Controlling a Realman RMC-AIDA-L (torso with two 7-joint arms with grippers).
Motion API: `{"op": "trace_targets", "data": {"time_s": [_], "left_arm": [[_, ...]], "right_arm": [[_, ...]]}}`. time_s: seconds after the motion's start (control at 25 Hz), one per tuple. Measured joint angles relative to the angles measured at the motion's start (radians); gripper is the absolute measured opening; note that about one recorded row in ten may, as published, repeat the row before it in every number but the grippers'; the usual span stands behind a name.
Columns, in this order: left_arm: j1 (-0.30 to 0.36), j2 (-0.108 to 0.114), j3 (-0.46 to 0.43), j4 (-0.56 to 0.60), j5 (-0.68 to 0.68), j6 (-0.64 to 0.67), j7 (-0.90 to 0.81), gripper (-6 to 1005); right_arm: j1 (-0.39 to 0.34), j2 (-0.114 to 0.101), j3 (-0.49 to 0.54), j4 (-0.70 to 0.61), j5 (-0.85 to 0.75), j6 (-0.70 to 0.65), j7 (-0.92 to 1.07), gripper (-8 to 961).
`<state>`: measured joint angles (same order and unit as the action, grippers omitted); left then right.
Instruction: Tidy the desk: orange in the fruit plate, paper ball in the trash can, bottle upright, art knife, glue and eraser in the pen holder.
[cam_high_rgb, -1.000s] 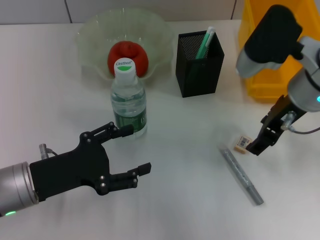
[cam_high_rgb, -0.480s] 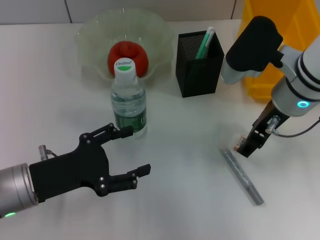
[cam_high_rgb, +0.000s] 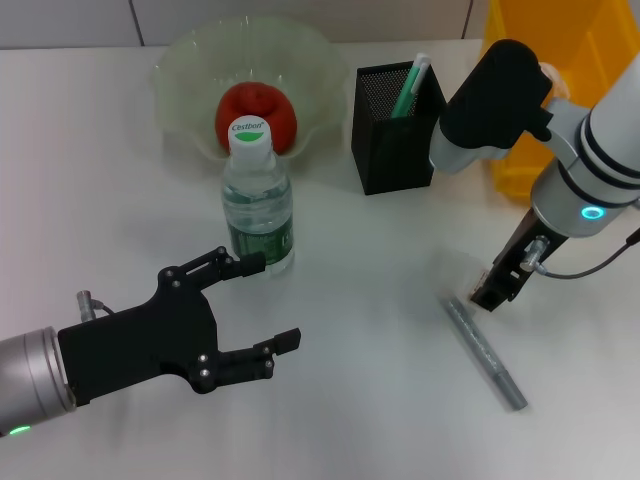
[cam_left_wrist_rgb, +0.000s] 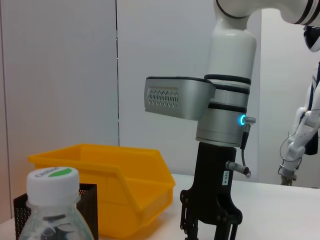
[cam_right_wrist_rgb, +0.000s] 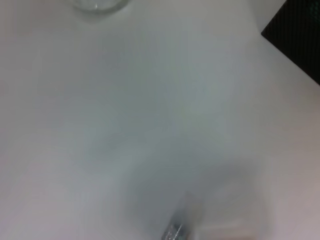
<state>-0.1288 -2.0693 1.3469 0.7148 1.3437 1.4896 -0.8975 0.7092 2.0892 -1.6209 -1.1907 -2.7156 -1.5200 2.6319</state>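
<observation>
Right gripper (cam_high_rgb: 493, 296) is down at the counter (cam_high_rgb: 380, 400), just beside the grey art knife's (cam_high_rgb: 485, 350) upper end; its jaws are partly open; can't tell whether they're moving. Left gripper (cam_high_rgb: 262, 302) hangs wide open beside the upright water bottle (cam_high_rgb: 257, 200).

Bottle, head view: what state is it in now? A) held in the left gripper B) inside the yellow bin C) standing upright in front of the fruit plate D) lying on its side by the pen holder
C: the bottle stands cap-up on the table just in front of the fruit plate; the left gripper is open beside it, not around it.
</observation>
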Motion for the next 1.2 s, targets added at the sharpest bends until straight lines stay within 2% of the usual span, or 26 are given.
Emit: {"op": "trace_targets", "data": {"time_s": [0.08,0.4,0.68,0.88,0.92,0.96,1.08,1.12,1.2], "left_arm": [[0.0,0.0,0.0,0.0,0.0,0.0,0.0,860],[0.0,0.0,0.001,0.0,-0.001,0.001,0.002,860],[0.0,0.0,0.0,-0.003,-0.001,0.001,0.002,860],[0.001,0.0,0.0,-0.003,-0.002,0.001,0.002,860],[0.001,0.0,0.0,-0.003,-0.002,0.001,0.002,860],[0.001,0.0,0.0,-0.003,-0.002,0.001,0.002,860],[0.001,0.0,0.0,-0.003,-0.002,0.001,0.002,860],[0.0,0.0,0.0,-0.003,-0.003,0.002,0.002,860],[0.001,0.0,0.0,-0.003,-0.004,0.003,0.002,860]], "right_arm": [[0.001,0.0,-0.001,0.004,0.0,0.002,0.001,549],[0.02,0.0,-0.006,0.051,0.013,0.022,0.005,542],[0.032,0.0,-0.006,0.066,0.017,0.024,0.01,486],[0.008,-0.004,0.015,-0.036,0.02,0.001,0.03,404],[-0.011,-0.006,0.052,-0.118,0.018,-0.017,0.032,404],[-0.011,-0.006,0.052,-0.118,0.018,-0.017,0.032,404],[-0.041,-0.006,0.123,-0.289,0.017,-0.051,0.033,404],[-0.055,-0.006,0.168,-0.388,0.017,-0.055,0.032,403],[-0.058,-0.006,0.199,-0.432,0.017,-0.03,0.029,403]]}}
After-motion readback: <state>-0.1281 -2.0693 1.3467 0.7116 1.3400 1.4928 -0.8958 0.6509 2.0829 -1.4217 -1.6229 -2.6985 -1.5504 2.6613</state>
